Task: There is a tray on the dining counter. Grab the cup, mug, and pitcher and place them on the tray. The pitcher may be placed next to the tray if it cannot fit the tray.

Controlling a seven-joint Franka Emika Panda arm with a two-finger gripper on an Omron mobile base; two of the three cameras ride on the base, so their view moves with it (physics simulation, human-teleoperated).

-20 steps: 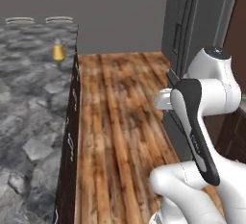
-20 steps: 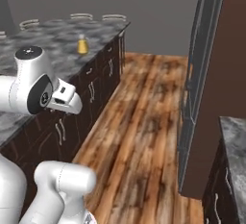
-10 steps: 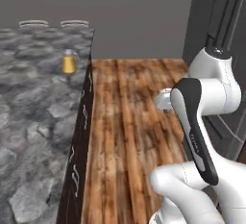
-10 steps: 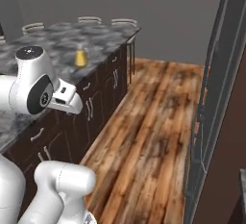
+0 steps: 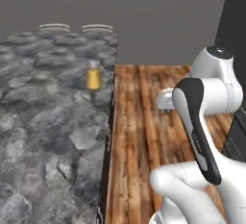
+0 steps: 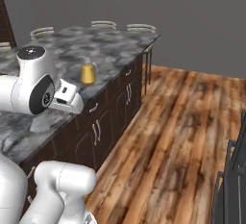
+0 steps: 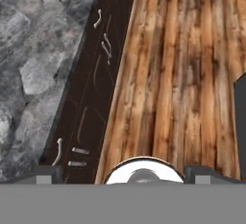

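The pitcher stands upright on the dining counter, on the marbled top near the counter's floor-side edge; in the right base view the same pitcher sits just inside that edge of the dining counter; its long axis is vertical, wider at the base. No tray, cup or mug can be made out in these frames.

The gripper hangs over the wooden floor just beside the dark cabinet fronts; its two tips stand at the bottom corners of the hand view, spread to full width with nothing between them. From the gripper, the pitcher lies ahead and to the arm's left, well apart, and above the line along which the hand currently looks; the yellow speck at the top edge of the hand view may be its base, though that is too small to confirm.

Arm pose: folded close to the base, the elbow raised, the forearm tucked back, the hand pointing down at the floor and cabinet line.

Judgement: the coming move turns on closing that gap toward the counter edge, then raising and levelling the hand for a side-on grasp across the pitcher's body.
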